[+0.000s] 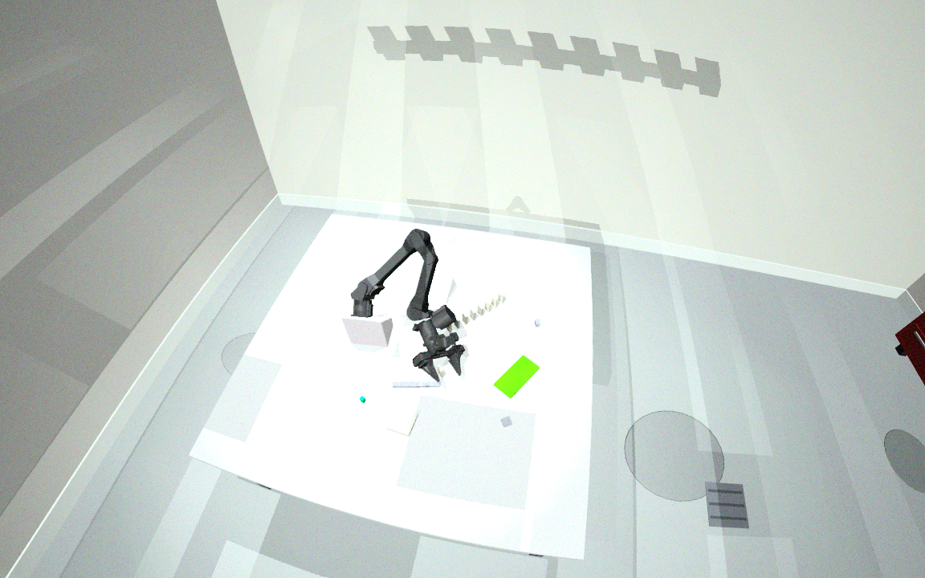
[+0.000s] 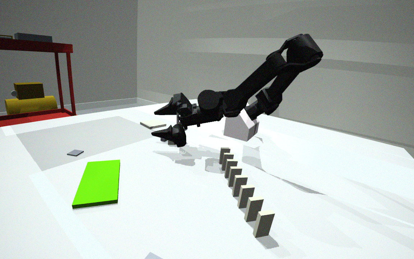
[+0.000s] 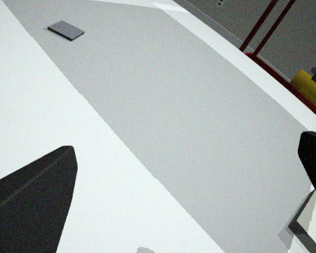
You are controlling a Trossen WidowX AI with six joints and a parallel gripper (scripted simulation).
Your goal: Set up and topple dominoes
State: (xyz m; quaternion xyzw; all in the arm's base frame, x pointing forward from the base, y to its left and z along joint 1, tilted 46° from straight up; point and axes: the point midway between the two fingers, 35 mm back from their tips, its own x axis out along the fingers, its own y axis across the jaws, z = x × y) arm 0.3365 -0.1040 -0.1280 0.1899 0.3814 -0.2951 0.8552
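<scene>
The job looks to be in its early part, with the building of the row unfinished and the final push still to come. Eight dominoes in a row [image 1: 482, 309] [image 2: 239, 186] stand upright and evenly spaced, back behind the jaws and off to one side of the wrist; none looks toppled. The gripper [image 1: 449, 376] [image 2: 153, 123] [image 3: 191, 150] has its jaws spread wide with nothing held, and the wrist view shows only table surface in the space between the fingertips. From above, a small pale piece, probably a loose domino [image 1: 442, 371], shows just beside one fingertip, well apart from the row; whether it stands or lies cannot be told, since the exterior view has that spot largely behind the lower finger. A pale bar [image 1: 415, 384] lies near the same fingertip. No domino shows in place beyond the row's near end, and the arm crowds the far end in the top view, though the exterior view shows none added there in line. On that reading, the loose piece has yet to be taken up, carried back past the jaws' present spot, set at an end of the row at matching spacing and released. How many are missing in all cannot be told from these views. The gentle push on the end domino should wait until every gap is filled.
</scene>
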